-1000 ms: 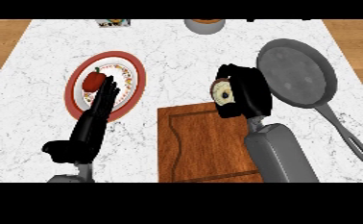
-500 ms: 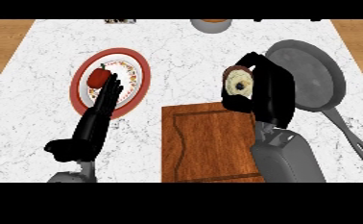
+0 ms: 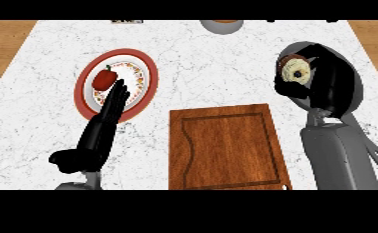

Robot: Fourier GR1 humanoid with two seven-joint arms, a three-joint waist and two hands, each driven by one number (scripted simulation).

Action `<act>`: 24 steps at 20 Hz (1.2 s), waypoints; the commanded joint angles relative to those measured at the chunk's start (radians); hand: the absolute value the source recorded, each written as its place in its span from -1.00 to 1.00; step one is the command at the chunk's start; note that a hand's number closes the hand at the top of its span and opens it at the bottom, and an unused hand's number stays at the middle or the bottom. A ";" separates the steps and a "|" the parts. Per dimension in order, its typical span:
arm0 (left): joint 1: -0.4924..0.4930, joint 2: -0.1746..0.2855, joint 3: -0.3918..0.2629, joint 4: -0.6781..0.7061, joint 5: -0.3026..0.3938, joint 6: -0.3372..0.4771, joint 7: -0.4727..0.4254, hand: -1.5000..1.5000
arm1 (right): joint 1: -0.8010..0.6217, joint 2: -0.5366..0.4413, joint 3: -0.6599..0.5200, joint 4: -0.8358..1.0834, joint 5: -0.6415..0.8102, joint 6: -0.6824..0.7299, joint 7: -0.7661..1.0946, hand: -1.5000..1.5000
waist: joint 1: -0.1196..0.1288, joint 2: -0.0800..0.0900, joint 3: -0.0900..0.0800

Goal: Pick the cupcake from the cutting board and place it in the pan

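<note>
No legible text or signs

The cutting board [image 3: 225, 147], a brown wooden slab with a routed groove, is laid flat. The round grey pan [image 3: 354, 84] is set beyond the board's far right corner, its handle angled back beside the board. The cupcake [image 3: 297, 71], cream-topped over a brown base, is held tipped sideways in the right hand [image 3: 325, 84] over the pan's board-side half.

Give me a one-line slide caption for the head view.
Right hand holds the cupcake over the pan, off the cutting board; left hand rests open at the plate.
</note>
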 commanded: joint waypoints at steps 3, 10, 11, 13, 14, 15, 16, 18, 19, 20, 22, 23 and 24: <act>-0.010 -0.034 -0.012 0.030 -0.020 0.018 -0.023 0.00 | -0.046 -0.110 -0.123 0.216 0.017 -0.182 -0.138 1.00 | 0.003 0.002 0.000; -0.003 0.009 0.023 0.008 0.012 -0.031 -0.022 0.00 | -0.198 -0.238 -0.306 0.592 -0.240 -0.358 -0.454 1.00 | 0.019 0.006 0.002; -0.018 0.000 0.001 -0.013 -0.004 -0.025 0.017 0.00 | -0.220 -0.206 -0.306 0.669 -0.232 -0.431 -0.491 1.00 | 0.019 0.006 0.001; -0.054 -0.028 0.008 0.054 -0.020 0.002 -0.026 0.00 | -0.270 -0.289 -0.360 0.756 -0.306 -0.384 -0.574 1.00 | 0.021 0.009 0.002; -0.005 -0.037 -0.010 0.090 -0.025 -0.014 -0.078 0.00 | -0.302 -0.280 -0.358 0.798 -0.309 -0.402 -0.595 1.00 | 0.019 0.007 0.001; -0.043 -0.019 0.014 0.078 -0.002 -0.031 -0.050 0.00 | -0.336 -0.303 -0.384 0.877 -0.320 -0.416 -0.627 1.00 | 0.026 0.010 0.002; -0.073 -0.007 0.022 0.038 0.005 -0.032 0.011 0.00 | -0.348 -0.299 -0.391 0.937 -0.312 -0.450 -0.653 1.00 | 0.035 0.013 0.003; -0.032 -0.020 -0.006 0.032 -0.005 -0.030 -0.007 0.00 | -0.357 -0.324 -0.381 0.971 -0.323 -0.257 -0.547 1.00 | 0.042 0.014 0.002; -0.038 -0.028 -0.016 0.050 -0.029 -0.018 -0.046 0.00 | -0.356 -0.355 -0.366 1.023 -0.283 -0.196 -0.474 -1.00 | 0.051 0.021 0.001; -0.047 -0.008 0.007 0.023 -0.004 -0.035 -0.030 0.00 | -0.354 -0.375 -0.336 1.057 -0.260 -0.117 -0.464 -1.00 | 0.062 0.022 0.001; -0.072 -0.038 -0.024 0.040 -0.031 -0.012 -0.002 0.00 | -0.387 -0.359 -0.314 1.118 -0.252 -0.059 -0.488 -1.00 | 0.065 0.026 0.003; -0.044 -0.043 -0.032 0.005 -0.032 -0.005 -0.005 0.00 | -0.402 -0.357 -0.341 1.135 -0.296 -0.009 -0.517 -1.00 | 0.066 0.021 0.004; -0.056 -0.045 -0.036 0.034 -0.033 -0.012 -0.002 0.00 | -0.422 -0.354 -0.370 1.147 -0.340 0.039 -0.548 -1.00 | 0.060 0.024 0.005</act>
